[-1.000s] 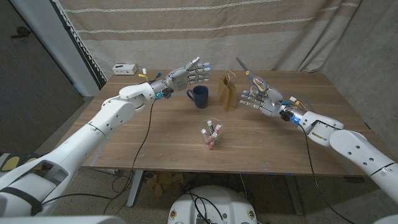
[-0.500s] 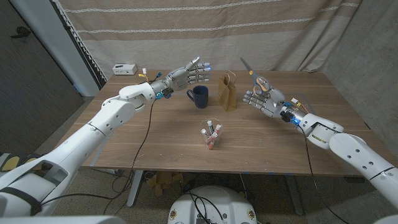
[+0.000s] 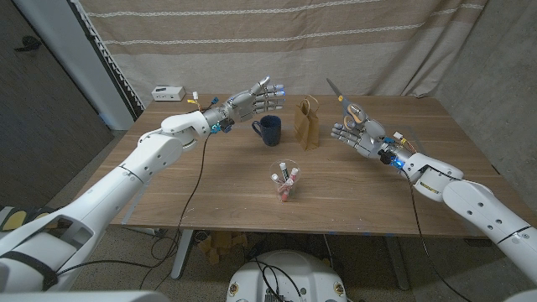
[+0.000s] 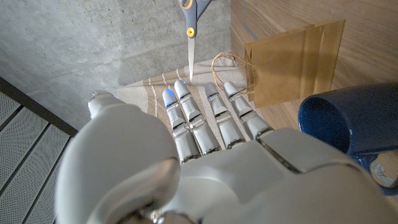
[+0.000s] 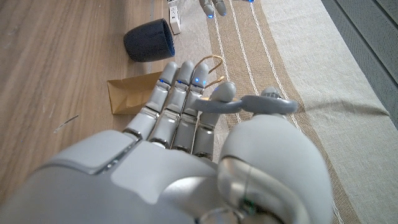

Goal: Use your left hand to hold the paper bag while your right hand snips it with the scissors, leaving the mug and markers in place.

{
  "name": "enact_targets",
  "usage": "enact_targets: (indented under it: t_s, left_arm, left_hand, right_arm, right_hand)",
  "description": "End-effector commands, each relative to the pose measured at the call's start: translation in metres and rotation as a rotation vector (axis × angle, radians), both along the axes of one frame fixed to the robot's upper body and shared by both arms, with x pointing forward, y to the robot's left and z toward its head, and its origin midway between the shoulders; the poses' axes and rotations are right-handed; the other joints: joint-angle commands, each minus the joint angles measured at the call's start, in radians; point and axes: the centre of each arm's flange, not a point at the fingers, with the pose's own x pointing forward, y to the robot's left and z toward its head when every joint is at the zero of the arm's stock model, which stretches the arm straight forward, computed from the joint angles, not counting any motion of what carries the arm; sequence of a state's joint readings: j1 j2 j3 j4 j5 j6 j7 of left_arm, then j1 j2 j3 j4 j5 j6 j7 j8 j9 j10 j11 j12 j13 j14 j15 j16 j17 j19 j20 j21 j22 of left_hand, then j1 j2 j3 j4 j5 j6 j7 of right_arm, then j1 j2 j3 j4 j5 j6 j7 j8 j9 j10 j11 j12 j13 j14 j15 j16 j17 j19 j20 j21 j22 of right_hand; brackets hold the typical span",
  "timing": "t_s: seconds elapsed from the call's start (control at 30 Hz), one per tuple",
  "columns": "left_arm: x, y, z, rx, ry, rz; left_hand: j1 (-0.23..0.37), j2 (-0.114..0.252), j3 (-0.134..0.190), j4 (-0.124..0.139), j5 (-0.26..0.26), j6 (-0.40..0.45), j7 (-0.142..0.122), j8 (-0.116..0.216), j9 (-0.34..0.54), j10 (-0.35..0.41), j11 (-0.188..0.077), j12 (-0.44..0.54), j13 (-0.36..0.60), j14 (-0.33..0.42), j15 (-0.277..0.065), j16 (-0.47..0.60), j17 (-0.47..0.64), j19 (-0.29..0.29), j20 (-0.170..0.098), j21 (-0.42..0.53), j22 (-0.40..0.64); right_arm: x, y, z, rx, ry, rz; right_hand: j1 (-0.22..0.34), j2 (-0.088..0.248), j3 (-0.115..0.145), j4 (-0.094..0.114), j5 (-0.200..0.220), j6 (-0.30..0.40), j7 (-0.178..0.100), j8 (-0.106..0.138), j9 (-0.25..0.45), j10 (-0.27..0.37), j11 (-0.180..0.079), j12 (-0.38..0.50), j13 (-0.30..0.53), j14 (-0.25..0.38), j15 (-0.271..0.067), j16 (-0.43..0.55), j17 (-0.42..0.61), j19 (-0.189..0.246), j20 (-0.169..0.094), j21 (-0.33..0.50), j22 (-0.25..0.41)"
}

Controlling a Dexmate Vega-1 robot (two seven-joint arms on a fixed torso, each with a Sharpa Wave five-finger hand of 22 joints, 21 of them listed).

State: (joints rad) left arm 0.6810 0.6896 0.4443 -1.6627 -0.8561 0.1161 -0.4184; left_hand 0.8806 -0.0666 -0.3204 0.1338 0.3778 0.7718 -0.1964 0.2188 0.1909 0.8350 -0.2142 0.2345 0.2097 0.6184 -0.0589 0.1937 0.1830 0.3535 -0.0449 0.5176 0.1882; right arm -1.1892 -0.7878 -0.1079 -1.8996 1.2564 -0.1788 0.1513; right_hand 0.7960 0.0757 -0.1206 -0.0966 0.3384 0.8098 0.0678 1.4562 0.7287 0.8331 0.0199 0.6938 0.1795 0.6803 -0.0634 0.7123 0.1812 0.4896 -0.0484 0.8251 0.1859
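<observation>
Scissors (image 3: 346,105): gripped by the right hand (image 3: 354,132), blades raised; at 3 o'clock of the bag
Paper bag (image 3: 307,124): upright mid-tabletop, uncut; unheld
Left hand (image 3: 256,102): open, hovering at 10 o'clock of the mug (image 3: 269,130)
Left to do: hold, then snip

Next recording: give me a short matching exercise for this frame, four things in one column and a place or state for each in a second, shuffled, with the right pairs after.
Things:
1. paper bag
2. mug
3. scissors
4. markers

Places or states:
A. in a clear cup near the table's middle
B. gripped in the right hand, blades pointing away from the robot
C. standing upright between the mug and the right hand, untouched
D. dark blue, below the left hand, which is raised with fingers apart

Pairs: 1-C, 2-D, 3-B, 4-A
</observation>
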Motion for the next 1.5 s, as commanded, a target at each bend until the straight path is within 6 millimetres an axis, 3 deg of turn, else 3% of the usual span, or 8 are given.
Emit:
enact_targets:
  t_s: [0.03,0.43,0.6,0.77,0.87,1.33,1.4,1.5]
  left_arm:
    - [0.0019,0.0002,0.0016,0.001,-0.003,-0.001]
    - [0.0019,-0.0006,0.0014,0.0,-0.004,-0.006]
    - [0.0021,-0.0008,0.001,0.0,-0.002,-0.008]
    - [0.002,-0.0009,0.0012,0.0,-0.004,-0.005]
    - [0.0012,-0.0008,0.0013,0.001,-0.006,-0.004]
    - [-0.0026,-0.0006,0.0003,0.0,-0.01,-0.002]
    - [-0.0029,-0.0009,0.0003,0.001,-0.011,-0.004]
    - [-0.0033,-0.0014,0.0002,0.001,-0.011,-0.006]
  left_hand:
    - [-0.008,0.003,-0.006,-0.001,0.009,0.009,0.0,0.003,0.0,0.01,0.002,-0.001,0.0,0.009,-0.158,0.006,0.002,0.01,-0.075,-0.001,0.003]
    - [-0.007,0.004,-0.006,-0.002,0.01,0.016,0.0,0.002,0.0,0.011,0.002,-0.002,0.0,0.007,-0.158,0.005,0.002,0.011,-0.075,-0.004,0.003]
    - [-0.007,0.004,-0.006,-0.002,0.011,0.019,-0.002,0.002,0.0,0.011,0.002,-0.003,0.0,0.007,-0.158,0.005,0.002,0.012,-0.075,-0.005,0.003]
    - [-0.007,0.004,-0.006,-0.002,0.011,0.022,-0.003,0.002,0.0,0.011,0.002,-0.004,0.0,0.007,-0.158,0.004,0.002,0.012,-0.075,-0.006,0.003]
    - [-0.007,0.004,-0.006,-0.002,0.011,0.023,-0.002,0.002,0.0,0.01,0.002,-0.004,0.0,0.007,-0.158,0.004,0.002,0.012,-0.075,-0.006,0.003]
    - [-0.008,0.005,-0.006,-0.002,0.012,0.023,-0.004,-0.002,-0.001,0.01,0.002,-0.006,0.0,0.007,-0.157,0.004,0.002,0.013,-0.074,-0.009,0.004]
    - [-0.008,0.005,-0.006,-0.002,0.012,0.023,-0.005,-0.003,-0.001,0.011,0.002,-0.006,0.0,0.007,-0.158,0.004,0.002,0.013,-0.074,-0.01,0.004]
    - [-0.007,0.006,-0.006,-0.002,0.012,0.024,-0.007,-0.004,-0.001,0.012,0.002,-0.006,0.0,0.007,-0.158,0.004,0.002,0.013,-0.074,-0.01,0.004]
  right_arm:
    - [0.0039,-0.0016,-0.0018,0.004,-0.003,-0.042]
    - [0.0066,0.0005,-0.003,-0.005,-0.013,-0.034]
    - [0.0078,0.0029,-0.003,0.0,-0.01,-0.027]
    - [0.009,0.0039,-0.0048,0.01,-0.008,0.004]
    - [0.0092,0.0041,-0.0047,0.013,-0.01,0.009]
    - [0.0092,0.0055,-0.0086,0.043,-0.028,0.031]
    - [0.0088,0.0055,-0.0089,0.041,-0.036,0.038]
    - [0.0077,0.0055,-0.0095,0.04,-0.039,0.032]
  right_hand:
    - [-0.011,0.024,-0.009,0.017,-0.009,-0.006,-0.002,0.088,0.217,0.106,-0.068,-0.003,0.006,0.044,-0.143,-0.02,-0.004,0.04,-0.064,0.017,0.001]
    - [-0.001,0.044,-0.008,0.016,-0.016,0.024,0.001,0.125,0.378,0.179,-0.071,-0.006,0.008,0.086,-0.147,-0.054,-0.001,0.048,-0.073,0.019,0.0]
    - [0.02,0.063,0.003,0.009,-0.02,0.058,0.006,0.064,0.362,0.293,-0.127,0.066,0.07,0.122,-0.15,-0.054,0.013,0.03,-0.08,0.01,0.0]
    - [0.045,0.072,0.016,0.0,-0.024,0.075,0.0,-0.024,0.22,0.255,-0.153,0.156,0.217,0.171,-0.151,-0.019,0.05,0.001,-0.06,-0.002,0.003]
    - [0.066,0.08,0.027,0.0,-0.027,0.039,-0.023,0.049,0.359,0.203,-0.155,0.288,0.424,0.179,-0.158,0.031,0.126,-0.007,-0.056,-0.007,0.006]
    - [-0.016,0.091,0.024,0.068,-0.041,-0.005,-0.054,0.058,0.437,0.125,-0.088,0.521,0.769,0.166,-0.156,0.069,0.251,-0.016,-0.032,-0.016,0.01]
    - [-0.018,0.082,0.027,0.064,-0.042,-0.03,-0.061,-0.021,0.339,0.067,-0.085,0.576,0.874,0.168,-0.157,0.094,0.287,-0.017,-0.032,-0.019,0.011]
    - [-0.025,0.083,0.03,0.065,-0.043,-0.02,-0.058,-0.016,0.343,0.057,-0.087,0.621,0.945,0.155,-0.154,0.106,0.301,-0.023,-0.028,-0.023,0.012]
